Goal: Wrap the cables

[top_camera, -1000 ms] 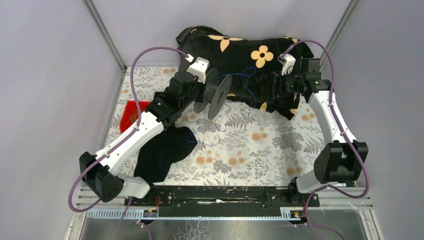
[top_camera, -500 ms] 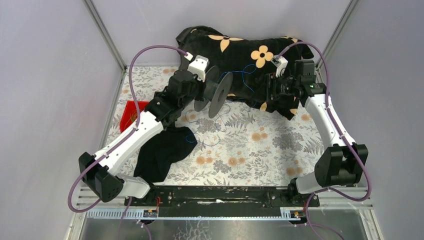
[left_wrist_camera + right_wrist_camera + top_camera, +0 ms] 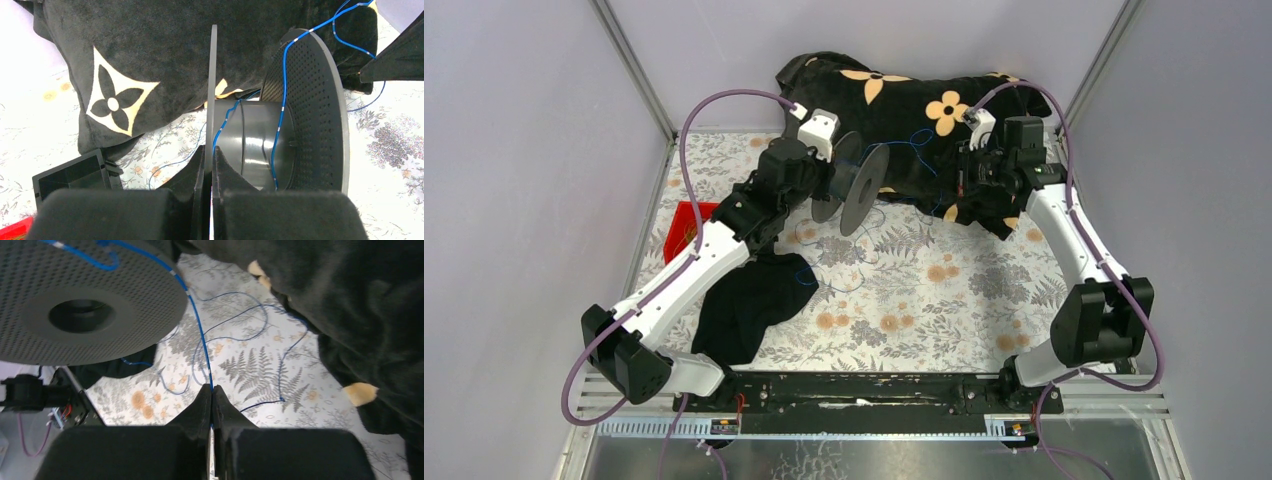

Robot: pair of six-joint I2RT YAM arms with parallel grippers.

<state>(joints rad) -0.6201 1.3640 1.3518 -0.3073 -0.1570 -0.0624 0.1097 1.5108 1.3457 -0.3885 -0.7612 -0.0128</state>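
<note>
Blue cable (image 3: 199, 340) pinched in right tool (image 3: 212, 389) (runs up over spool (image 3: 125, 300)).

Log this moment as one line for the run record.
left gripper: shut on flange of spool | right gripper: shut on blue cable leading to spool | hub: mostly bare | slack: loops on table

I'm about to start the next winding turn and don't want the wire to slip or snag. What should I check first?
1. The left pincer is clamped on the spool flange: ok.
2. The right pincer is shut on the blue cable: ok.
3. Cable runs from the right pincer to the spool rim without a knot: ok.
4. Cable lies on the hub: ok, two strands cross it.
5. Slack loops on the table are free of the black cloth: cannot tell; one loop reaches the cloth's edge.
</note>
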